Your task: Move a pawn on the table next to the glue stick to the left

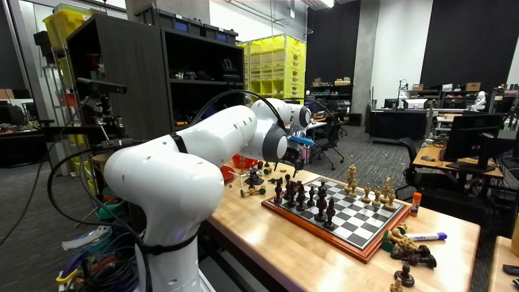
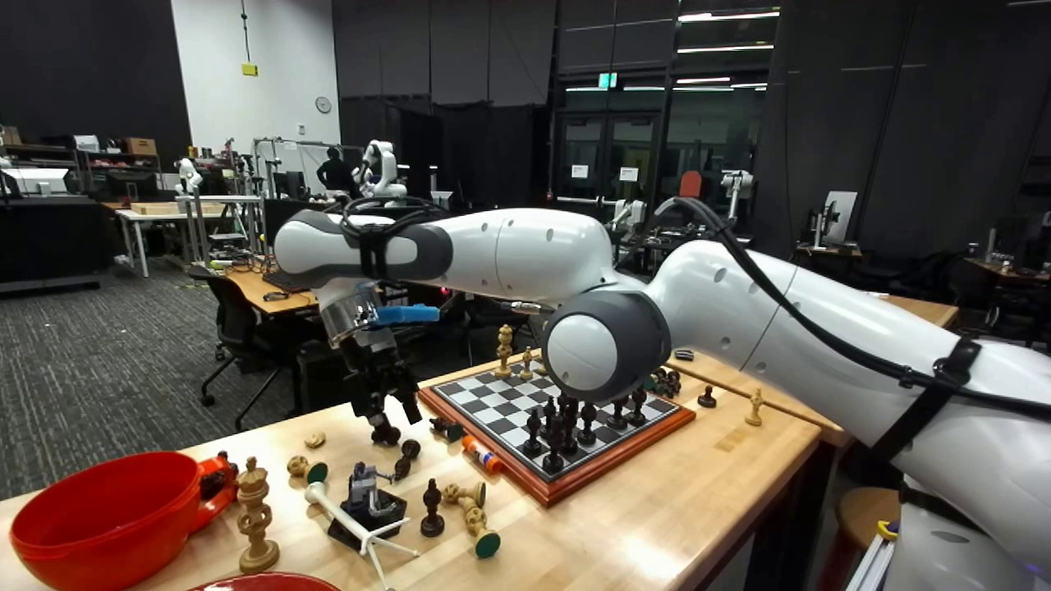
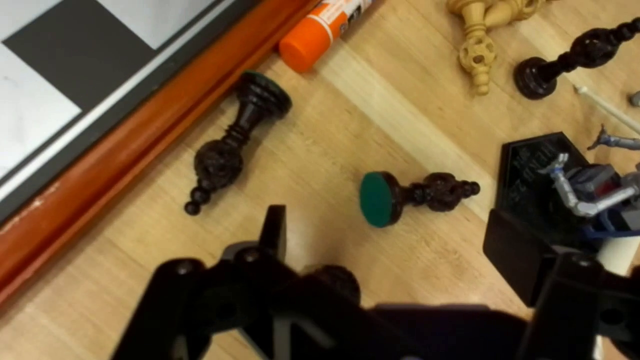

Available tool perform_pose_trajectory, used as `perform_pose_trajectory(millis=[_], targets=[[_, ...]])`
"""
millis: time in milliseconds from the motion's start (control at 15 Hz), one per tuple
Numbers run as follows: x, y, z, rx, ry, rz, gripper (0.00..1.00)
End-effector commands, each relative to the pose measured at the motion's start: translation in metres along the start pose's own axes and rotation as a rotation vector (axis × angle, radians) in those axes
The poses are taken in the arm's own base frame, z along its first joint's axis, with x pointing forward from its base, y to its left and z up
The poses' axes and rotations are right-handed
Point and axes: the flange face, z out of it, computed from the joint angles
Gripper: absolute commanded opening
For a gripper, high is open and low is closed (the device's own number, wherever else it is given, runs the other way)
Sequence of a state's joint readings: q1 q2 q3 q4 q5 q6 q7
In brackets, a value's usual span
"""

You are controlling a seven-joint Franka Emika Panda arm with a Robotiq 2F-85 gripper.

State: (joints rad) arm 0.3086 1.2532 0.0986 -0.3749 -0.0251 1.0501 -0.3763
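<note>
An orange-capped glue stick (image 3: 320,35) lies against the board's edge in the wrist view and in an exterior view (image 2: 482,454). On the pale wood table (image 2: 640,533), a dark chess piece (image 3: 220,160) lies beside the board near the glue stick. Another dark piece (image 3: 435,192) lies with its green base showing. A third dark piece (image 3: 337,280) is mostly hidden behind the gripper's left finger; it shows below the gripper in an exterior view (image 2: 384,435). I cannot tell which is a pawn. My gripper (image 3: 397,245) is open and empty, pointing down above these pieces.
The chessboard (image 2: 525,484) has standing pieces on it. A black trophy base (image 3: 540,160) with a figure, light wooden pieces (image 2: 472,513), a tall wooden piece (image 2: 254,517) and a red bowl (image 2: 107,525) stand or lie nearby. An upright glue stick (image 1: 416,204) stands beyond the board.
</note>
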Motion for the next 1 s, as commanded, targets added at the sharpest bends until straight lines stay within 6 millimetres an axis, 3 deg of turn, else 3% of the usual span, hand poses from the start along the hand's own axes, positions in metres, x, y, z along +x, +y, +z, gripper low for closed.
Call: perform_pose_trajectory(millis=[0,400,933], targets=[[-0.005,0.012,0.003,-0.040,-0.031,-0.032,1.00],[-0.004,0.023,0.001,-0.124,-0.031,-0.068,1.00],[0.011,0.018,-0.009,-0.201,0.046,-0.118,1.00]])
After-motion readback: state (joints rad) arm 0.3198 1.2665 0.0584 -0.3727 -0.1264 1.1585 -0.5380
